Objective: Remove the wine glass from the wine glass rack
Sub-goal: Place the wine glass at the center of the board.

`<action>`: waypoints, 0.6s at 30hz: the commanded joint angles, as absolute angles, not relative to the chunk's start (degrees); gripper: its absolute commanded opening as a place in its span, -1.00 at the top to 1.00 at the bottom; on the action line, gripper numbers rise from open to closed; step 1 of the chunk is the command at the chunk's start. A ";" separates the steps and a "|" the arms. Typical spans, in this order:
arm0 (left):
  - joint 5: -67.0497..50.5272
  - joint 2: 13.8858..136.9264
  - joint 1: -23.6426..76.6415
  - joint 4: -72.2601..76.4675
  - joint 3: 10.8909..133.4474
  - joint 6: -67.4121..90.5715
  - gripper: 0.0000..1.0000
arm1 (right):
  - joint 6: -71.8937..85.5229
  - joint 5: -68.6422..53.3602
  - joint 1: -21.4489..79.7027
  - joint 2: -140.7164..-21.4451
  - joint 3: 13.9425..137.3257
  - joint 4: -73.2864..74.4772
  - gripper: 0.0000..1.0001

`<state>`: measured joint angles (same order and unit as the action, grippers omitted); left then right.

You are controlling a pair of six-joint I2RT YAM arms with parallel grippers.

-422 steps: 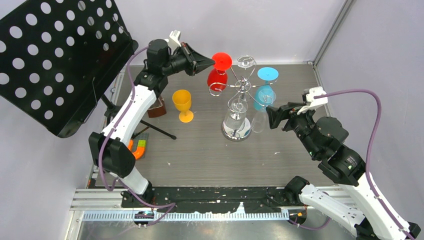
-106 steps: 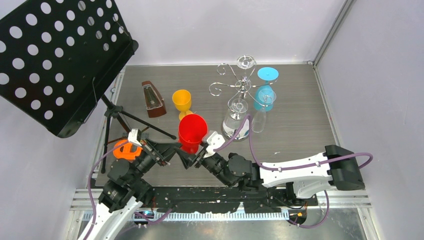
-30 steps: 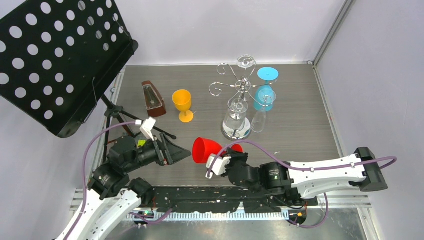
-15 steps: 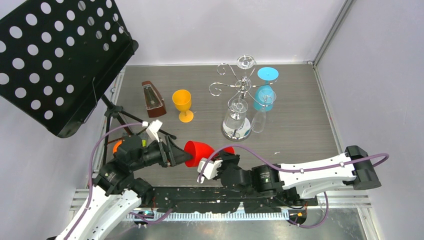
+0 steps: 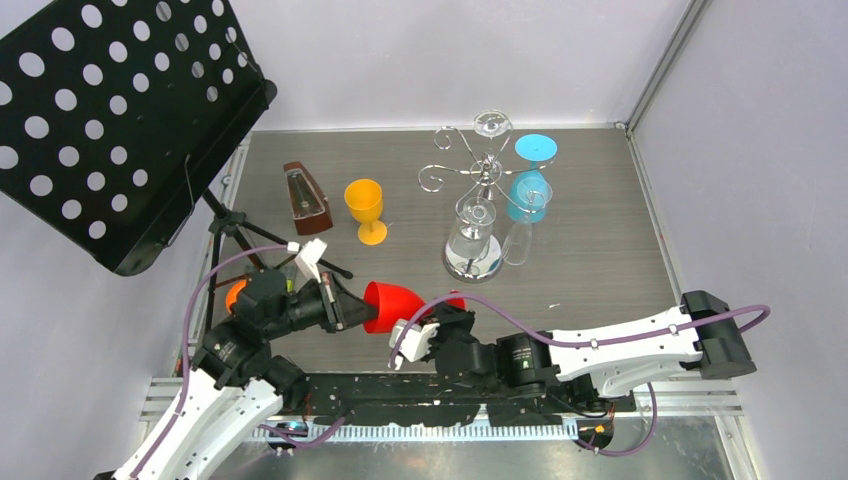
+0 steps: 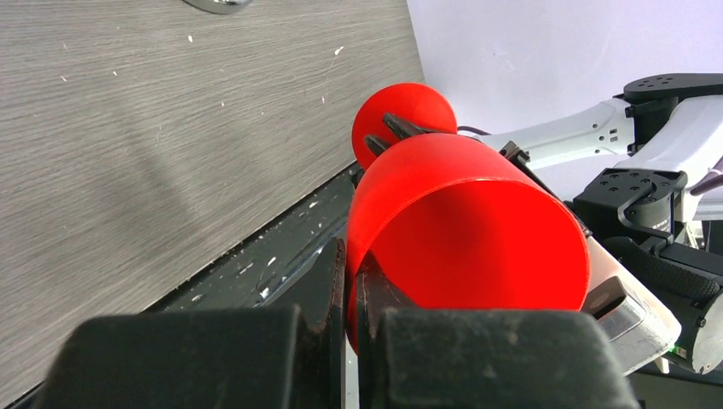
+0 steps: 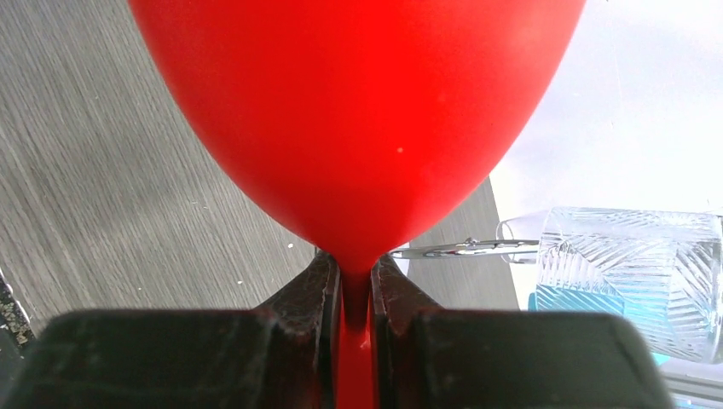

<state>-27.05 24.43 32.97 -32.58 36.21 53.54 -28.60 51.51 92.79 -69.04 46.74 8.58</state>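
Note:
The red wine glass [image 5: 395,305] lies on its side in the air over the table's near edge, off the chrome wine glass rack [image 5: 484,172] at the back. My left gripper [image 5: 352,308] is shut on its rim: in the left wrist view the wall of the bowl [image 6: 460,230] sits pinched between the left gripper [image 6: 351,281] jaws. My right gripper [image 5: 437,318] is shut on the stem. The right wrist view shows the red bowl [image 7: 358,111] above the right gripper [image 7: 356,285], with a chrome rack arm [image 7: 465,249] beyond.
A blue glass [image 5: 533,170] and clear glasses [image 5: 470,235] hang on the rack. A yellow glass [image 5: 366,208] and a brown metronome [image 5: 305,198] stand at the back left. A black music stand [image 5: 110,120] looms on the left, an orange object [image 5: 236,295] by its legs.
My left gripper moved right to the glass and shut on its rim; before it stood open beside it. The right gripper carried the glass slightly left, still gripping the stem.

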 commanded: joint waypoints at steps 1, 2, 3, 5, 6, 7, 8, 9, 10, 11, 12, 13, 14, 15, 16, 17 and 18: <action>-28.39 25.40 33.00 -30.62 37.40 52.24 1.00 | -26.97 54.22 93.10 -68.60 47.66 3.98 0.53; -28.06 25.65 33.04 -31.26 37.89 51.84 1.00 | -26.76 54.22 93.09 -68.52 47.60 4.23 0.39; -27.63 26.07 32.97 -32.24 38.65 51.33 1.00 | -26.46 54.43 93.10 -68.45 47.57 4.49 0.09; -25.91 27.07 33.05 -34.51 40.38 50.02 1.00 | -26.04 54.89 93.17 -68.16 47.40 5.09 -0.17; -24.94 27.69 33.05 -35.54 41.23 49.33 1.00 | -25.85 54.95 93.25 -67.80 47.34 5.40 -0.22; -23.73 28.09 33.00 -36.45 42.00 48.62 1.00 | -25.38 54.96 93.41 -67.47 47.31 6.01 -0.29; -21.78 28.45 33.02 -37.47 42.92 47.94 1.00 | -25.04 54.90 93.46 -66.83 47.14 6.82 -0.32; -20.21 28.85 33.04 -38.54 43.87 47.16 1.00 | -24.30 54.70 93.61 -66.33 47.04 7.32 -0.37; -18.71 29.25 32.98 -39.59 44.86 46.32 1.00 | -23.75 54.06 93.74 -65.16 46.89 8.55 -0.39; -17.29 29.79 33.03 -40.49 45.99 45.45 1.00 | -22.35 53.71 93.81 -63.88 46.91 9.42 -0.41; -15.60 30.29 33.04 -41.55 47.19 44.52 1.00 | -21.55 52.78 93.88 -63.10 46.93 11.30 -0.43; -13.96 30.91 33.05 -42.58 48.40 43.69 1.00 | -19.87 52.19 93.92 -61.43 46.98 12.28 -0.45; -12.71 31.78 33.04 -43.53 50.19 42.66 1.00 | -17.84 50.77 93.95 -60.60 47.12 14.58 -0.46; -11.44 32.60 32.98 -44.52 51.57 41.77 1.00 | -17.09 50.17 93.91 -58.90 47.25 15.69 -0.48; -10.29 33.79 33.01 -45.78 52.76 40.82 1.00 | -15.35 49.54 93.94 -58.10 47.61 17.76 -0.50; -9.24 34.73 33.03 -46.46 53.90 39.93 1.00 | -14.49 49.38 93.95 -56.45 47.75 18.64 -0.51; -8.36 35.50 33.00 -46.90 54.77 39.18 1.00 | -12.67 48.86 93.89 -55.73 48.24 20.59 -0.52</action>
<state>-14.85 32.73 32.97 -43.99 49.89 44.42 -20.16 50.92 93.60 -60.34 46.68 14.57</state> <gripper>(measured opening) 0.004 0.750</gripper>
